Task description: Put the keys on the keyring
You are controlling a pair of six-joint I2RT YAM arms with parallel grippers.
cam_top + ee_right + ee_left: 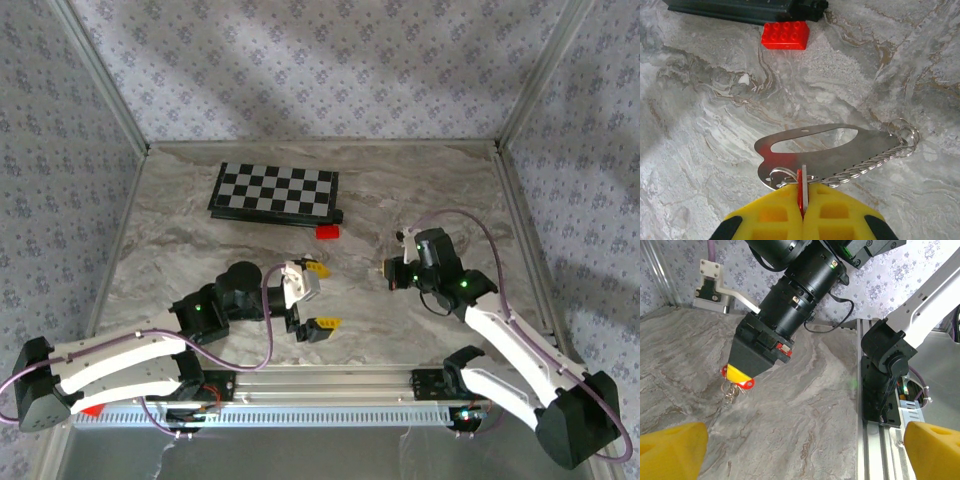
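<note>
On the grey stone table (700, 130), we saw the right claw (802, 202) squeezed shut on the tiny red key tag (800, 192). Just past its yellow tips lay a flat silver plate (850, 152), and the twisty keyring chain (865, 167) ran along its near edge. The left claw (800, 440) was wide apart, holding nothing. A red block (785, 35) sat by the checkered board (275, 190)

No writing, label or number is legible anywhere.
</note>
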